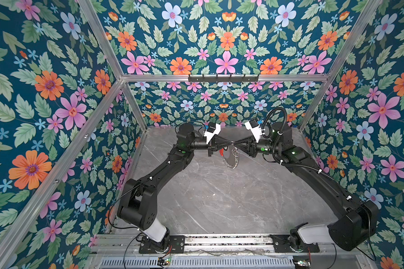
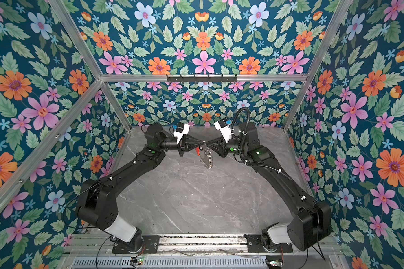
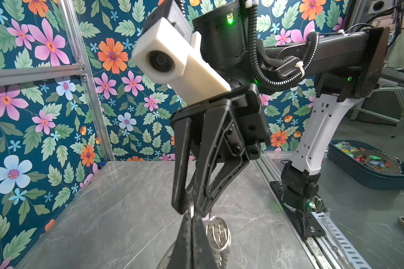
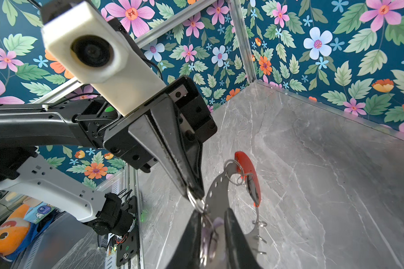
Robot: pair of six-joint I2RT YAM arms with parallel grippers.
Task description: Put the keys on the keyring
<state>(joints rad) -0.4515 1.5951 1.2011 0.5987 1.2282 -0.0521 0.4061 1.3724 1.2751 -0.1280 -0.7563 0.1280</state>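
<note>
Holding, left gripper (image 4: pixel 194 189): jaws pressed together on a small silver ring (image 4: pixel 195 202) set in the keyring's metal band.
Right gripper (image 4: pixel 211 216): tip to tip with the left, over the middle of the table in both top views. Its fingers (image 4: pixel 187 237) stand narrowly apart with the key's lavender tag (image 4: pixel 216 224) between them; pinching or only flanking it, cannot tell.
Key: only the tag shows; blade and head are hidden by the fingers.
Keyring (image 1: pixel 231 159): hangs below the two tips, above the grey marble tabletop (image 1: pixel 208 198). Red plastic section (image 4: pixel 247 170) is close to the pinned ring, up near the gripper tips; further small rings are spaced along the band.
Step (judged): threading the key onto the pinned ring; not seen to be on yet.
Next move (judged): calls for the key's hole fed along the ring's split coil with a small, slow wrist turn, the left claw steadying the ring. The hanging loop may swing.
</note>
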